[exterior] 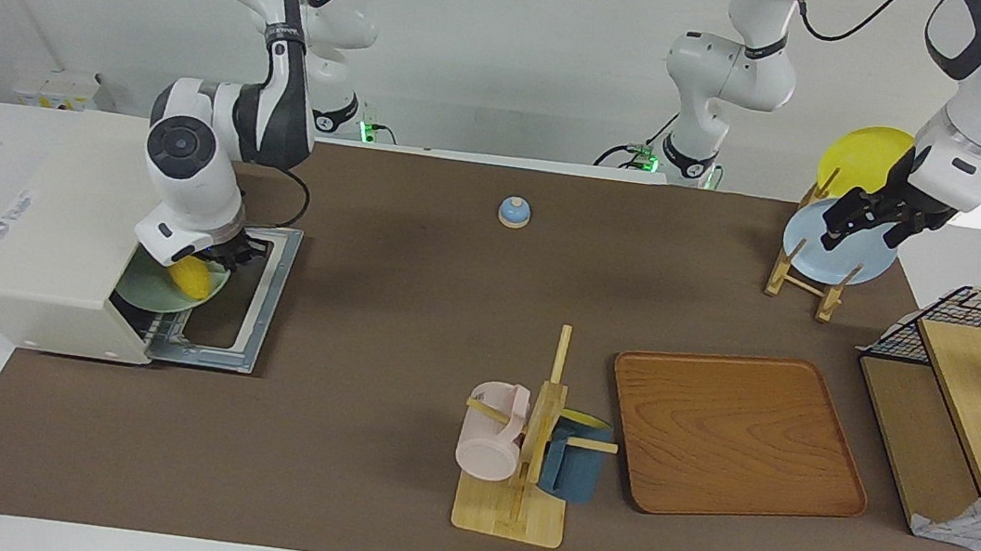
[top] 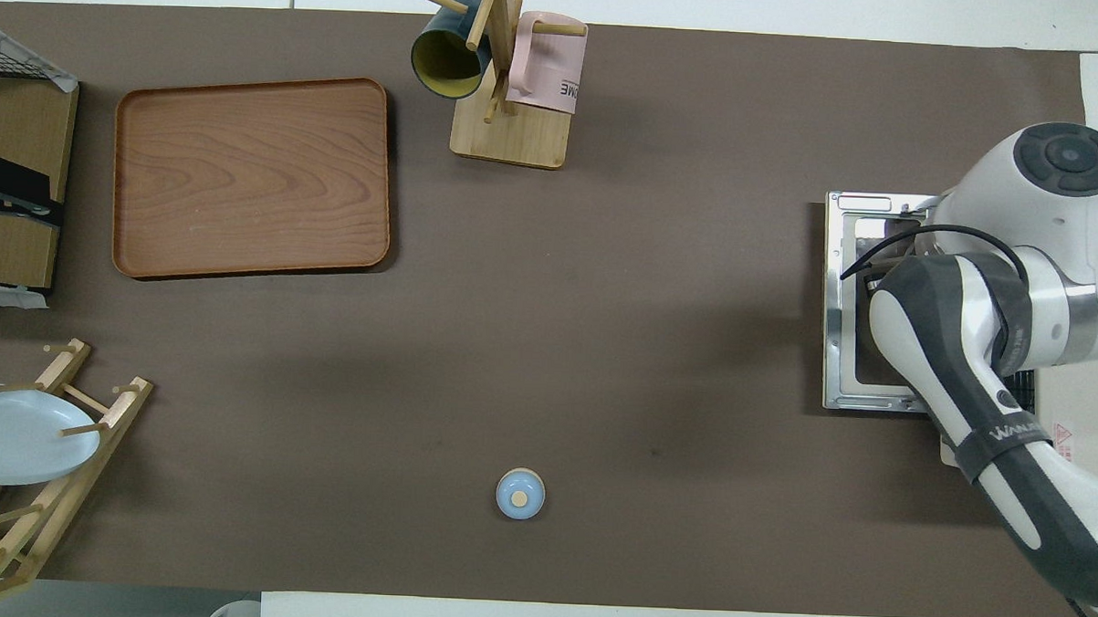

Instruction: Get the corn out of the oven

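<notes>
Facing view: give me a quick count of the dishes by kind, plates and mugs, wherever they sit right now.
Plates: 3 – yellow plate and light blue plate in the wooden rack, pale green plate under the corn at the oven mouth.
Mugs: 2 – pink mug and dark blue mug on the mug tree.
Total: 5

So the oven point(exterior: 62, 260) sits at the right arm's end of the table, door point(exterior: 248, 302) dropped open. The corn point(exterior: 191, 276) lies on a plate point(exterior: 146, 294) at its mouth, right gripper point(exterior: 221, 259) on it.
</notes>
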`<state>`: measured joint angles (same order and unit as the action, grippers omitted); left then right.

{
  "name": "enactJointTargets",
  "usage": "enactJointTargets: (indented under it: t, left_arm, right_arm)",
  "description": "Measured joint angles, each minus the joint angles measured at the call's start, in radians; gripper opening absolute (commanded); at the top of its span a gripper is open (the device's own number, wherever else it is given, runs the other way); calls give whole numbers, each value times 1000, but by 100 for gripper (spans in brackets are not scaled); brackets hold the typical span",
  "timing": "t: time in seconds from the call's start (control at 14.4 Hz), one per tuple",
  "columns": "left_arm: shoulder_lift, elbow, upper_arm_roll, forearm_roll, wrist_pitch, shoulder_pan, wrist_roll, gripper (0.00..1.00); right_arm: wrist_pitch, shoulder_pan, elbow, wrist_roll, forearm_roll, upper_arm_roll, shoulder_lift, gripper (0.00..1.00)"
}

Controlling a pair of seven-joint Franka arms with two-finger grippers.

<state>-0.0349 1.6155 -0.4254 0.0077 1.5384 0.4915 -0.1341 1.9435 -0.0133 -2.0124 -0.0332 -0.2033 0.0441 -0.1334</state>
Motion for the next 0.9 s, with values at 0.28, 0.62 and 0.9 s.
enactJointTargets:
  t: [0.28,0.62,0.9]
  left_arm:
    - [0,0,0,0,0,0,0,100]
    - [-2,0,0,0,-5,0,0,100]
    - [-7,0,211,0,-15,-218,10,100]
  right_arm:
    - [-108,-188,105,-183,5,5,-14,0]
    - [-144,-426,301,-516,161,13,-101,0]
    - [-82,-650,580,-856,173,25,-370,3]
